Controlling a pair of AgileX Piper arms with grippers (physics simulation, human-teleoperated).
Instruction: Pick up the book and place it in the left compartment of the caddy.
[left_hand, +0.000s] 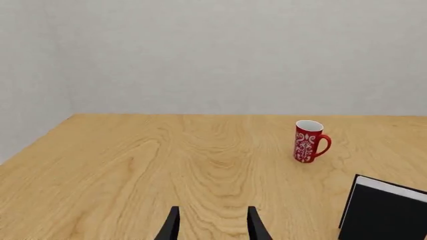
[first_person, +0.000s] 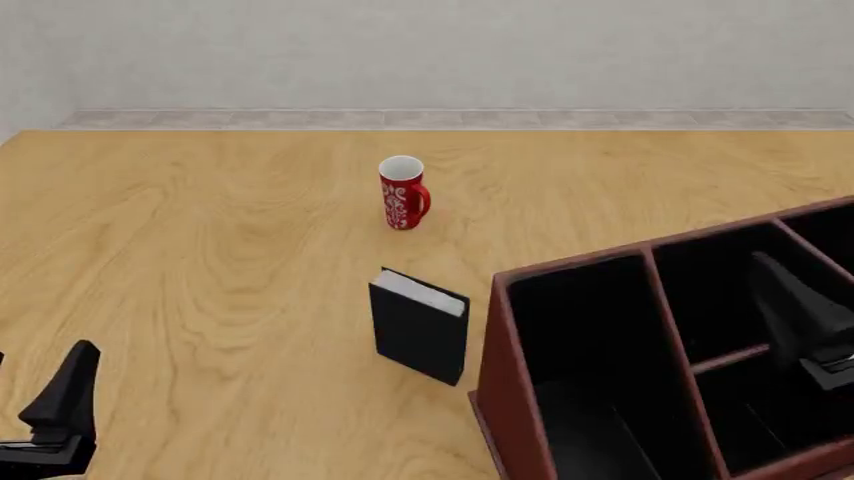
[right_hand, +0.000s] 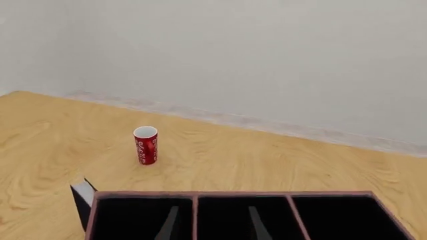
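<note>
the book (first_person: 420, 328) stood upright on the wooden table (first_person: 200, 250), just beside the outer left wall of the caddy (first_person: 514, 400) but apart from it, its white page edges turned upward. the red mug (first_person: 402, 193) stood well beyond it, toward the back wall. neither arm had touched the book. the left gripper (left_hand: 213, 227) hung low near the table's near left corner, well apart from the book, its two dark fingers spread with bare wood showing between them and nothing held. the right gripper (right_hand: 212, 222) hovered over the caddy's smaller right-hand bays, its fingers likewise parted and empty.

the step in hand appeared to be the approach and grasp, and the left arm looked the better placed, with open table between it and the book. a sound grasp would probably close across the thin covers near the top, with the fingers lined up along the book's slanted face so it was not tipped over or nudged against the caddy wall. the book would then need lifting clear of the rim before crossing to the left compartment (first_person: 587, 360), the wide black-lined bay nearest it, and lowering upright. the right arm was probably best kept over the far bays, out of that path.
</note>
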